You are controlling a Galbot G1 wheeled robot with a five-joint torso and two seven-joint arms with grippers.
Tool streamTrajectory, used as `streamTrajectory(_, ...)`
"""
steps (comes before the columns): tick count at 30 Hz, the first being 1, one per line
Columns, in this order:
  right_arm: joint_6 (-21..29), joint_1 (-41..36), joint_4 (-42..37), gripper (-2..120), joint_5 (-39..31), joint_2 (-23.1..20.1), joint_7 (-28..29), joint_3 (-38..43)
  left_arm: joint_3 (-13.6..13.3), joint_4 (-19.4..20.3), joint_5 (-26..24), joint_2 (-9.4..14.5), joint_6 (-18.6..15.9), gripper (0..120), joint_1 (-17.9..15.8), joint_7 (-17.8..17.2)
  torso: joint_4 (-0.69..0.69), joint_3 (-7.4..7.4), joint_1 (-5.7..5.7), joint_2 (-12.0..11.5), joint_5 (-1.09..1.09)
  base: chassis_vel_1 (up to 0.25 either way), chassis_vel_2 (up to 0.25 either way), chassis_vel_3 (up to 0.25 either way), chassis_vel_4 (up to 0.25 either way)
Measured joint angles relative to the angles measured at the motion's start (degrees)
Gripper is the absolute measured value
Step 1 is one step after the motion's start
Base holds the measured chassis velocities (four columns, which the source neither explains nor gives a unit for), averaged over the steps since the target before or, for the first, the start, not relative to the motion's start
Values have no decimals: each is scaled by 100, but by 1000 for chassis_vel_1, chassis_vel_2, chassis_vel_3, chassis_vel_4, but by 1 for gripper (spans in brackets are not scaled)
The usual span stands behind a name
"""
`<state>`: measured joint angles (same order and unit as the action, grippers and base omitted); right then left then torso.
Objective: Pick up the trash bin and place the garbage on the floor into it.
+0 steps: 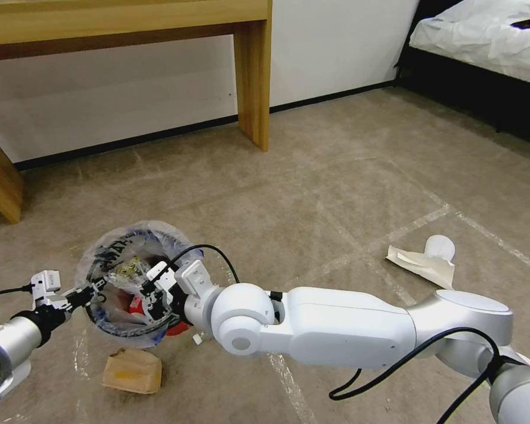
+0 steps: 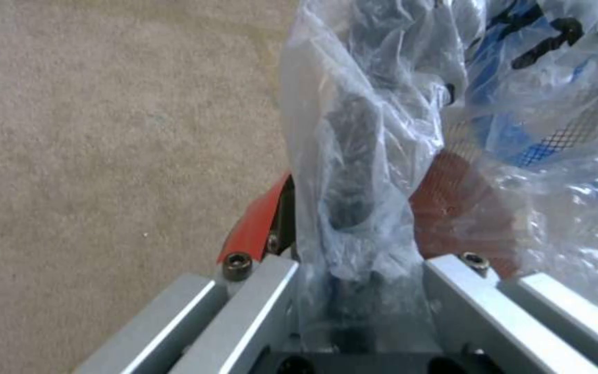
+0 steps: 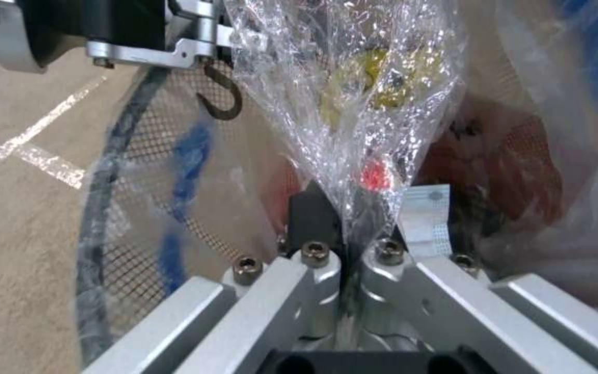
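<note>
1. Gripping the trash bin (image 1: pixel 132 282) by its near-left rim, the left gripper (image 1: pixel 83 292) is clamped on rim and bag liner (image 2: pixel 354 171) together; the red wall shows beside its fingers in the left wrist view. If it has mostly film and little plastic, the bin could sag or slide out.

2. Over the bin's mouth, the right gripper (image 1: pixel 159 291) is pinched tight on a crinkly clear wrapper (image 3: pixel 354 104) with yellow and red print showing through. Here's the catch: I can't quite tell whether that film is loose garbage or a fold of the liner. If it's liner, pulling away drags the bag out of the bin.

3. Both arms crowd the same opening. The left gripper's metal sits just beside the wrapper in the right wrist view, so a careless retreat could knock the two together or jolt the bin.

4. Light film clings. On release the wrapper may stick to the fingers and ride back out instead of dropping in.

5. Garbage waits on the floor (image 1: pixel 312 188): a tan paper bag (image 1: pixel 132 371) just beside the bin, and a white tissue (image 1: pixel 423 262) with a small white round piece (image 1: pixel 440 247) well apart to the right. Reaching for those while the bin is held at one edge risks tipping it and spilling what's inside.
</note>
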<state>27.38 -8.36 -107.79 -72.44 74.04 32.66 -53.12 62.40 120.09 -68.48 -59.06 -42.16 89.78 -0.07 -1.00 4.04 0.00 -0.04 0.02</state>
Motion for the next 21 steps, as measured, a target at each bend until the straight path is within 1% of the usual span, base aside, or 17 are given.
streamTrajectory(21,11,-80,244,0,245,13,-18,135,30,67,20,-21,4,1,80,5,0,0,0,0,0,0,0,0,0)
